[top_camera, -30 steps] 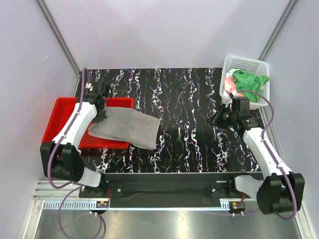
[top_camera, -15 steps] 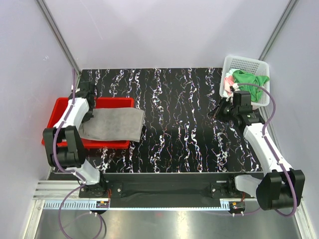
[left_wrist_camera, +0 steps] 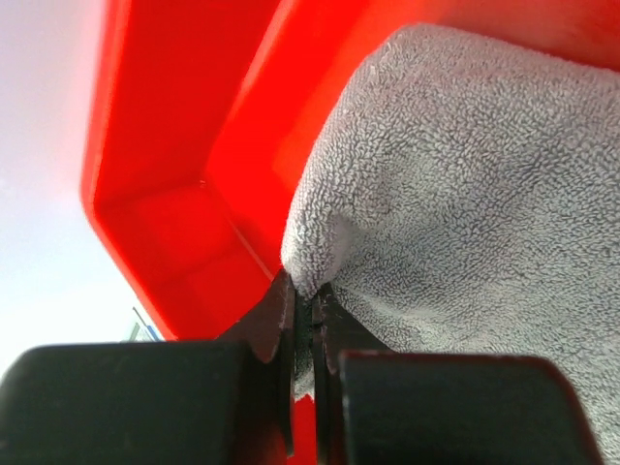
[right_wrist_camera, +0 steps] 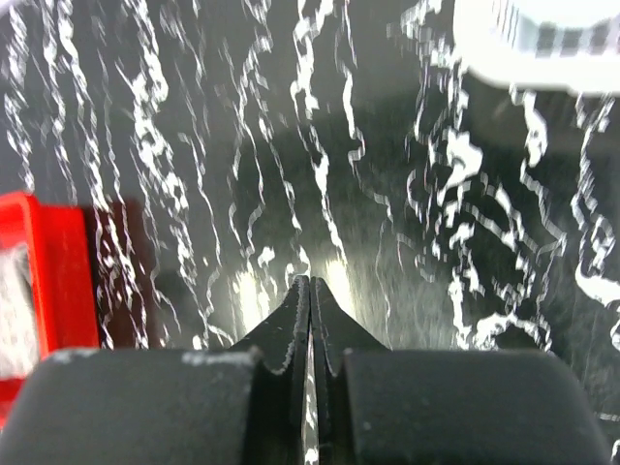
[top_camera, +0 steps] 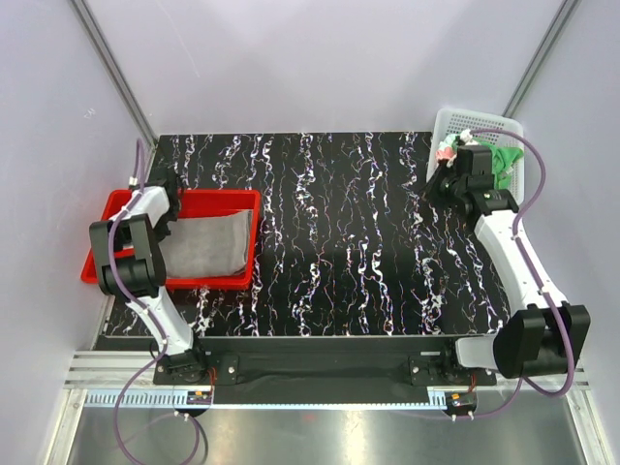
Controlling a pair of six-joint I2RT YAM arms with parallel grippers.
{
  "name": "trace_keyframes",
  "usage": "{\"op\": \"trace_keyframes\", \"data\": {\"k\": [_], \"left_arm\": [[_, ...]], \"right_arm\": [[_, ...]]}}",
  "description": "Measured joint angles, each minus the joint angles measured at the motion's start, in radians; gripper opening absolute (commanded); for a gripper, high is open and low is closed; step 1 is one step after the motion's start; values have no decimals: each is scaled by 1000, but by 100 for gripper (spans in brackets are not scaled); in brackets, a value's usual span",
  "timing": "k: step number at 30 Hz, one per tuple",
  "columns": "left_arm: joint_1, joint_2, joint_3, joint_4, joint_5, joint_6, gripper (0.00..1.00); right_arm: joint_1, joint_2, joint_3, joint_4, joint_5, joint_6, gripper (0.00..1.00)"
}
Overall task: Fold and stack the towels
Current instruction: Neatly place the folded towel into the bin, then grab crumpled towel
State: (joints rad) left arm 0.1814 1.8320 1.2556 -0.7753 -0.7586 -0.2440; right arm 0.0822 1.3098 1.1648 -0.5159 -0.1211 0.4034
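A folded grey towel (top_camera: pixel 205 247) lies inside the red tray (top_camera: pixel 221 198) at the table's left edge. My left gripper (top_camera: pixel 167 221) is at the towel's far left corner. In the left wrist view, this gripper (left_wrist_camera: pixel 310 293) is shut on a pinch of the grey towel (left_wrist_camera: pixel 465 194), just above the tray floor (left_wrist_camera: pixel 174 145). A bright green towel (top_camera: pixel 504 161) and a pink one (top_camera: pixel 448 153) lie bunched in the white basket (top_camera: pixel 477 120) at the far right. My right gripper (top_camera: pixel 434 187) hovers left of the basket, and it (right_wrist_camera: pixel 310 283) is shut on nothing over the table.
The black marbled tabletop (top_camera: pixel 339 223) stretches between tray and basket. In the right wrist view, the basket's blurred rim (right_wrist_camera: pixel 542 39) shows at top right and the tray's wall (right_wrist_camera: pixel 53 271) at left. Pale walls enclose the table.
My left arm has dragged the grey towel leftwards off the tabletop, so it lies wholly in the red tray. My right arm has swung back towards the basket.
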Motion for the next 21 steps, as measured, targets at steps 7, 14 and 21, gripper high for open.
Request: {"op": "trace_keyframes", "data": {"k": [7,14,21], "left_arm": [[69,11,45,5,-16,-1,0],[74,60,129,-35,-66,-33,68],[23,-40,312,-82,11,-37,86]], "right_arm": [[-3,39,129,-4,26,0,6],[-3,78,146,-9,40,-6,51],[-28,156,274,-32,121,-51,71]]}}
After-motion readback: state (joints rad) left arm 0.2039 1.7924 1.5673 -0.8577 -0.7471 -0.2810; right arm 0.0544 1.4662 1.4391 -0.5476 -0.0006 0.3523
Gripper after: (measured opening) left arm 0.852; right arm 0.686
